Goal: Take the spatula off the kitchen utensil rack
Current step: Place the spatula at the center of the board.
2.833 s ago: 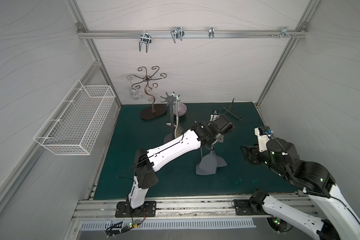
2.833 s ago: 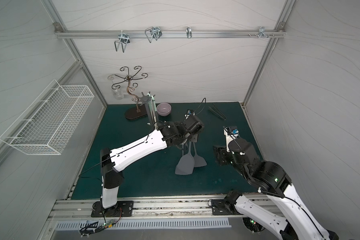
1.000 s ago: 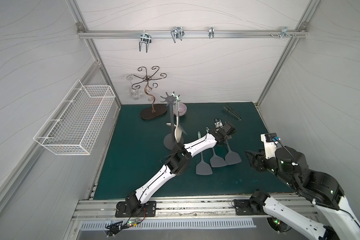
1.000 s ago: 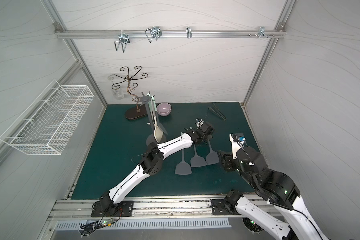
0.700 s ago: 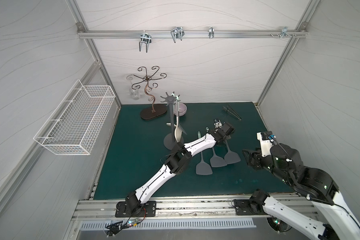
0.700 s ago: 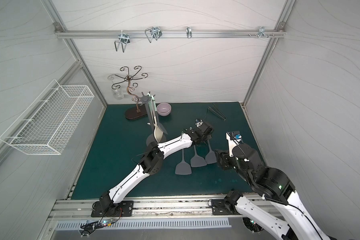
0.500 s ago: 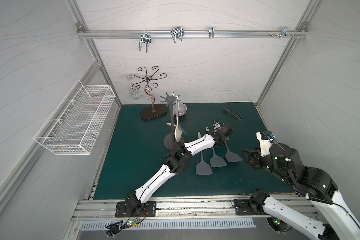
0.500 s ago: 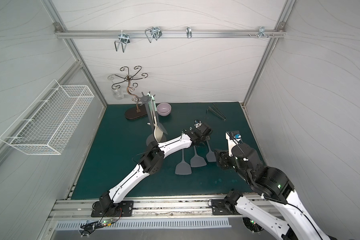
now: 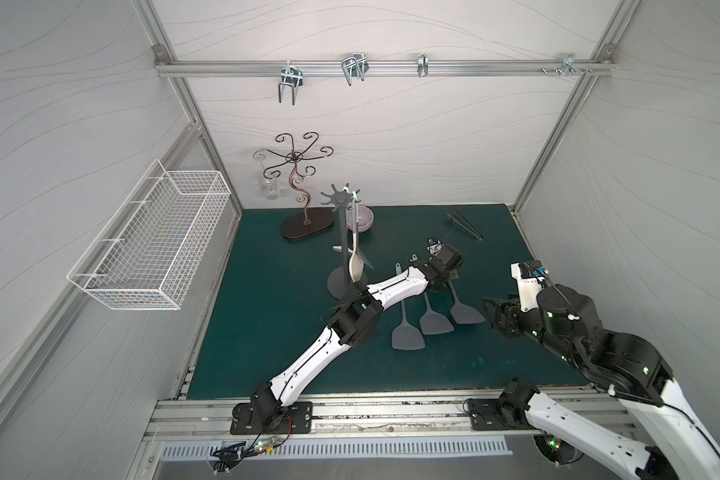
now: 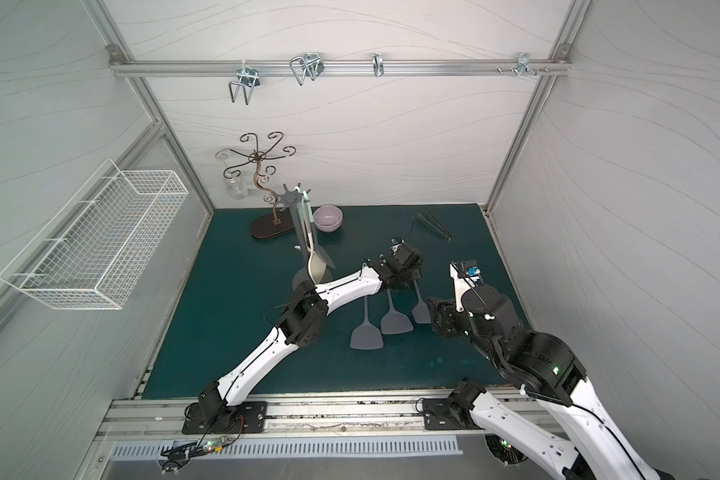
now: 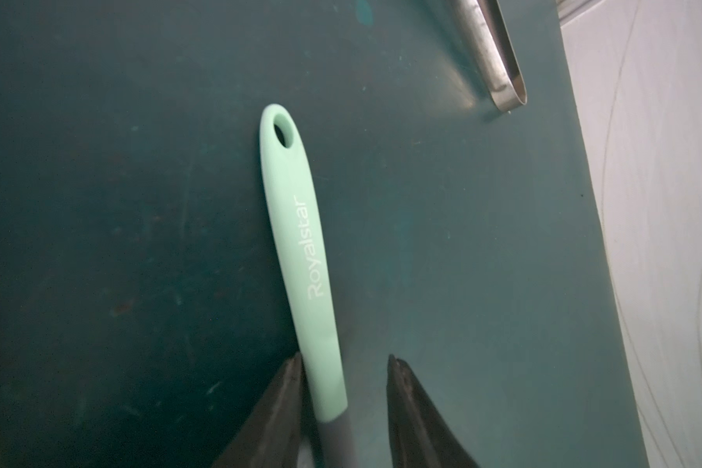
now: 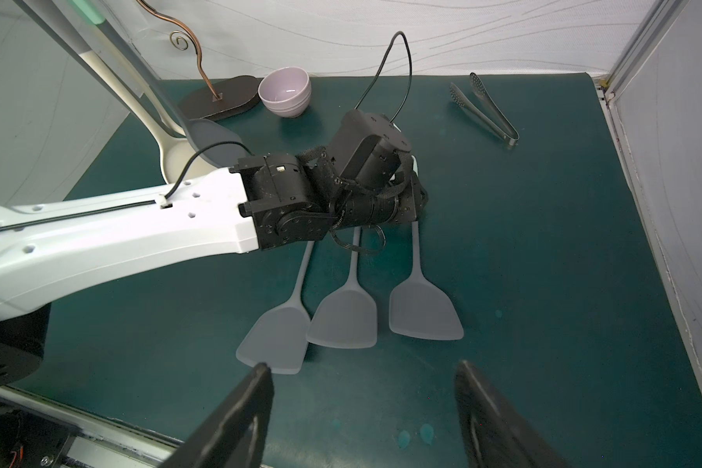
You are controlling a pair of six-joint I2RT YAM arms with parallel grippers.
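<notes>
Here's the wide green table (image 9: 267, 332) beneath me. Toward its back stands the dark grey kitchen utensil rack with a thin pole and round base (image 9: 343, 245), upright, and a pale spoon with a mint handle (image 9: 355, 259) hangs from one peg. The flat grey spatula (image 12: 424, 312) is off the rack and lies flat on the table, nearest my right arm. Two more flat grey spatulas (image 9: 408, 336) lie just beside it. Slim metal tongs (image 9: 464, 224) rest near the back edge. Under my left wrist, the spatula's mint-green handle (image 11: 296, 243) lies between my left fingers (image 11: 284, 405). They're parted and released: one tip sits just beside the handle and a clear gap shows at the other. My right fingers (image 12: 240, 413) hover near the blades, spread wide, with nothing between them.
</notes>
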